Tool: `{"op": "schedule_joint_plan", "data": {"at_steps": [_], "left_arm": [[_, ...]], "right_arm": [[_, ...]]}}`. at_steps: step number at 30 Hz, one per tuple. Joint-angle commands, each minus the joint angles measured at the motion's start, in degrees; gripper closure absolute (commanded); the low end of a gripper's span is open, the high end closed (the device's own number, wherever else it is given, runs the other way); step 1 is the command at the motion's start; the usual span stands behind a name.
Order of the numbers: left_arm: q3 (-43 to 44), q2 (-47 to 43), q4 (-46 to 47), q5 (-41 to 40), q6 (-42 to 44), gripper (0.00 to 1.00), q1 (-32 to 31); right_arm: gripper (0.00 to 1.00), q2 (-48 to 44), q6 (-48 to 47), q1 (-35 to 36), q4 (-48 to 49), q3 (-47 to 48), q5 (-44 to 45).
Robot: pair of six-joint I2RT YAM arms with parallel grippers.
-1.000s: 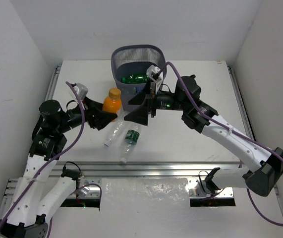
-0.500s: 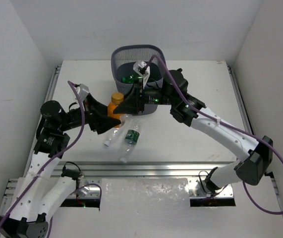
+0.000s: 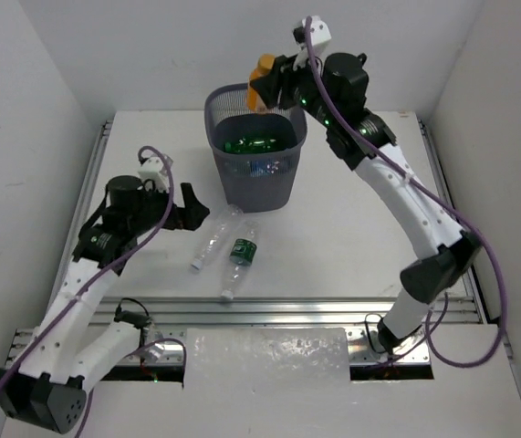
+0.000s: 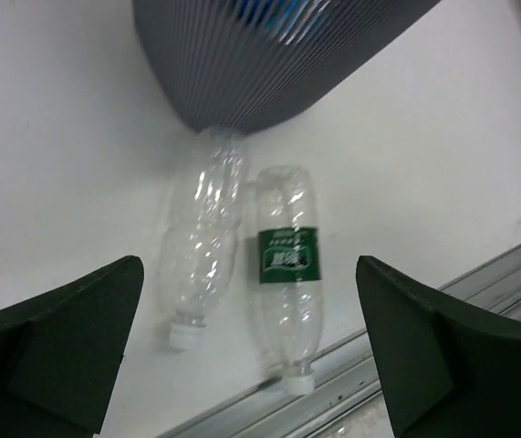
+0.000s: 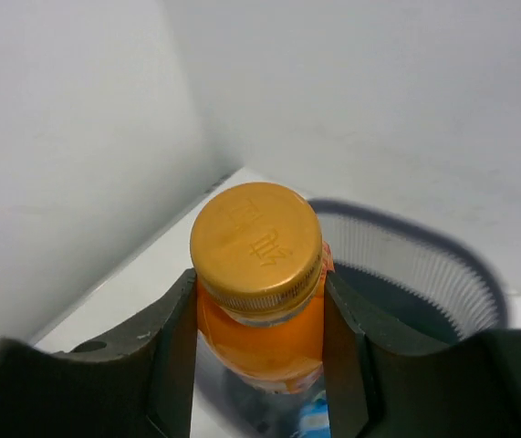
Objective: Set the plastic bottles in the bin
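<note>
Orange bottle [image 5: 256,274] | gripped in right hand [image 5: 258,315] | above bin [image 3: 255,187]

White, matte desk [image 3: 360,246], edged left and right with thin silver rails [image 3: 443,187]. Behind the desk, a plain white back wall [image 3: 151,46]; to the desk's left, a bare white left wall [image 3: 14,137]; to the desk's right, a matching right wall [image 3: 506,119], both leaning outward in the overhead view. Along the desk's near edge, a slotted aluminium beam [image 3: 287,317], and just in front of it a frosted, translucent panel [image 3: 269,358]. Soft, even light from above, with only faint grey shadows on the desk surface.
</note>
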Motion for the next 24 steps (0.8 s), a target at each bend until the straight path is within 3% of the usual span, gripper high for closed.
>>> {"op": "schedule_joint_plan", "data": {"at_steps": [1, 2, 6, 11, 16, 21, 22, 23, 24], "left_arm": [[0.3, 5.1, -3.4, -9.0, 1.5, 0.0, -2.4], [0.3, 8.5, -3.7, -9.9, 1.5, 0.0, -3.2], [1.6, 18.9, -4.6, -11.2, 2.5, 0.01, -6.8], [1.4, 29.1, -2.5, -12.4, 2.9, 0.04, -10.5], [2.8, 35.6, -1.5, -13.3, 2.4, 0.13, -10.7], [3.4, 44.9, -3.4, -17.0, 1.9, 0.36, -10.6], [3.3, 45.5, -3.8, -17.5, 1.4, 0.43, -10.6], [3.2, 45.2, -4.3, -21.0, 0.0, 0.56, -10.6], [2.9, 44.3, -5.2, -22.2, -0.6, 0.61, -10.6]], "right_arm": [[0.57, 9.5, -4.2, -1.8, -6.8, 8.7, 4.4], [0.02, 11.8, -4.4, -2.0, -8.7, 14.5, 5.2], [0.01, 15.1, -4.4, -2.1, -15.8, 19.5, 5.3], [0.01, -1.6, -3.4, -2.1, -4.0, -6.0, 5.5], [0.01, -9.7, -2.7, -2.1, -1.6, -17.5, 1.2], [0.01, -20.3, -0.4, -2.1, 4.5, -28.5, -2.3], [0.01, -21.3, -0.4, -2.1, 4.8, -30.4, -3.5], [0.01, -22.1, -0.3, -2.1, 4.5, -31.0, -3.8], [0.01, -22.8, 0.1, -2.1, 4.2, -31.5, -4.2]]}}
